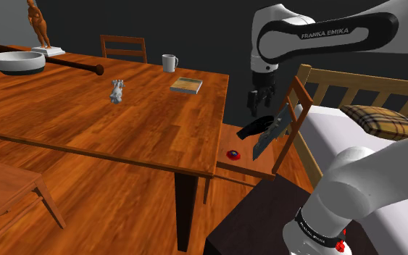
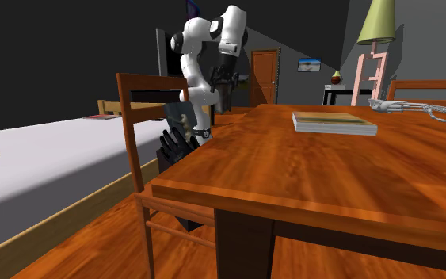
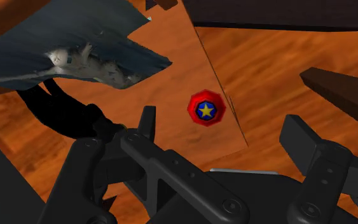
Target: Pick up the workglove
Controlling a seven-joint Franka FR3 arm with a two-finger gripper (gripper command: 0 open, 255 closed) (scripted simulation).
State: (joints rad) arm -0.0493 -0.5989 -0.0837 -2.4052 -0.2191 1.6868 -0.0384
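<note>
1. Claw: open. In the wrist view the two black fingers stand well apart, with nothing clasped between them and nothing touching them. It hangs above the chair, apart from everything below.
2. Glove: it lies on the chair seat, between the table edge and the chair back. It is the black, hand-shaped thing with a separate grey-blue object beside it. In the wrist view it sits off to one side of the open fingers, not between them.
3. Red disc: a small badge with a yellow star, lying on the seat near the glove. It lies closer to the line of the fingers than the glove does.
4. Risk, misaligned descent: a straight drop from here would probably close on bare seat or on the disc, because the glove lies outside the gap.
5. Risk, collision: the chair back and the table edge flank the seat closely, so a sideways correction made low down could knock a finger or the wrist against wood.
6. Risk, weak hold: the glove looks firm and holds its hand shape, but a pinch on one finger may slip on lifting.
</note>
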